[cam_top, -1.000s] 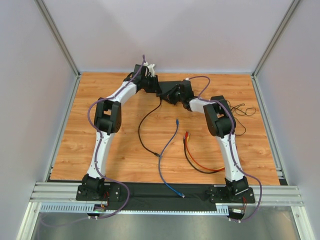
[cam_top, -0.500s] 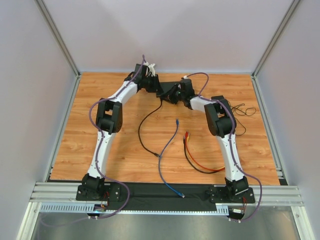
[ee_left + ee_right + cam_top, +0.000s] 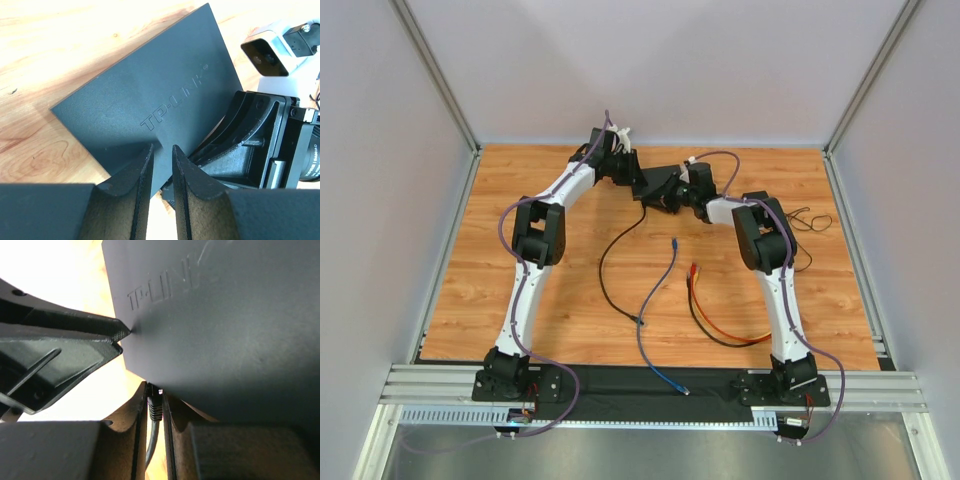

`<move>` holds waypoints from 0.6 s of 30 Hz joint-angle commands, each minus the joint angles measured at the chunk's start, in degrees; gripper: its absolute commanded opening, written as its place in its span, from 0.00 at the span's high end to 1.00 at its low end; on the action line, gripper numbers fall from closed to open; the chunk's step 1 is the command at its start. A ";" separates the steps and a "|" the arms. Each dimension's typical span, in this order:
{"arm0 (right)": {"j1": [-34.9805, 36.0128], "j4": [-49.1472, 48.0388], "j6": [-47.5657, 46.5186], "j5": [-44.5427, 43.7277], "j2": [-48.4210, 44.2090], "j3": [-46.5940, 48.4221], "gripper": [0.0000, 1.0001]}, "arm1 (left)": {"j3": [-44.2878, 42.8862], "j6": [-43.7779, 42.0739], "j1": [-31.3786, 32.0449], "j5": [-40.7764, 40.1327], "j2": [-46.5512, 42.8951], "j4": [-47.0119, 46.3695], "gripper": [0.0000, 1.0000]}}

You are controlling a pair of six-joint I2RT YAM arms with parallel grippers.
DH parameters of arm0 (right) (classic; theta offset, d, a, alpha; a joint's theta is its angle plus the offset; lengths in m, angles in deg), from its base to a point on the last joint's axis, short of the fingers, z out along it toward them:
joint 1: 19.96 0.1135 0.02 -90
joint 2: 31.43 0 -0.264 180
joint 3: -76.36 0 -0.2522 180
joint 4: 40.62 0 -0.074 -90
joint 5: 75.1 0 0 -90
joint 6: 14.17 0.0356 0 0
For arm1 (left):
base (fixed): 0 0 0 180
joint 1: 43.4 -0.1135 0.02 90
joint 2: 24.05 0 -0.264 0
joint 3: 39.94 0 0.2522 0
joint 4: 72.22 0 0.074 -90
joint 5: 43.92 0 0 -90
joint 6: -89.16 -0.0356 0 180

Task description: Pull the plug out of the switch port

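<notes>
The switch (image 3: 656,179), a flat black TP-LINK box, sits at the back of the wooden table and also shows in the left wrist view (image 3: 150,90) and the right wrist view (image 3: 225,315). My left gripper (image 3: 161,150) is shut on the switch's near edge. My right gripper (image 3: 155,392) is shut on the black plug (image 3: 155,409), which sits at the port on the switch's edge. Its black cable (image 3: 605,262) trails toward the front. In the top view the left gripper (image 3: 632,181) and right gripper (image 3: 672,193) meet at the switch.
A blue cable (image 3: 655,292) and an orange cable (image 3: 705,322) lie loose on the table (image 3: 500,280) in front. A thin black wire (image 3: 807,222) lies at the right. Grey walls enclose the table. The right gripper's body (image 3: 260,145) is close beside my left fingers.
The right gripper has shifted slightly toward the front and right, and the switch has turned a little. The black cable's bend has slid slightly toward the front. The left arm has barely moved.
</notes>
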 commanded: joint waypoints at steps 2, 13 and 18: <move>-0.26 0.49 2.32 4.11 1.14 -1.73 1.00 | -0.89 -0.70 0.07 -0.12 1.52 2.99 0.71; -1.32 7.19 -2.88 0.05 -2.73 -4.00 1.00 | 22.83 -14.86 0.15 -12.68 -18.87 -10.19 0.63; -0.35 7.88 -3.84 1.20 -5.81 -5.07 1.00 | 23.37 -13.98 0.07 -13.30 -19.14 -11.16 0.61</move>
